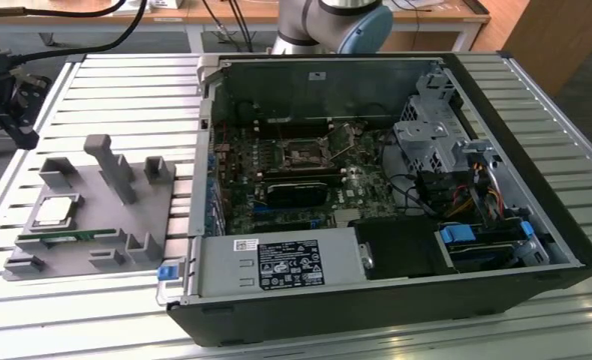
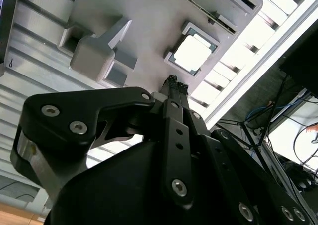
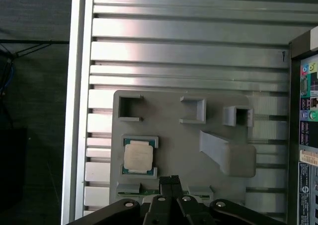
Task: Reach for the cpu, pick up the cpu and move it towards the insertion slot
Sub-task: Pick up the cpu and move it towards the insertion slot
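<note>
The cpu (image 1: 55, 210) lies flat in a pocket of a grey holder plate (image 1: 160, 217) on the slatted table, at the exterior view's left. Both wrist views show the cpu (image 2: 194, 53) (image 3: 138, 156) with its shiny silver top, just beyond my gripper (image 2: 175, 83) (image 3: 170, 180). The black fingers are shut together with nothing between them, hanging above the plate and apart from the chip. The insertion slot (image 1: 304, 156) is a small square socket with a metal frame on the motherboard inside the open computer case (image 1: 536, 247).
A green memory stick (image 1: 65, 238) lies on the holder plate near the cpu. Grey posts and blocks (image 1: 110, 169) stand up from the plate. The case walls, drive cage (image 1: 431, 142) and cables surround the motherboard. The arm's base (image 1: 331, 22) stands behind the case.
</note>
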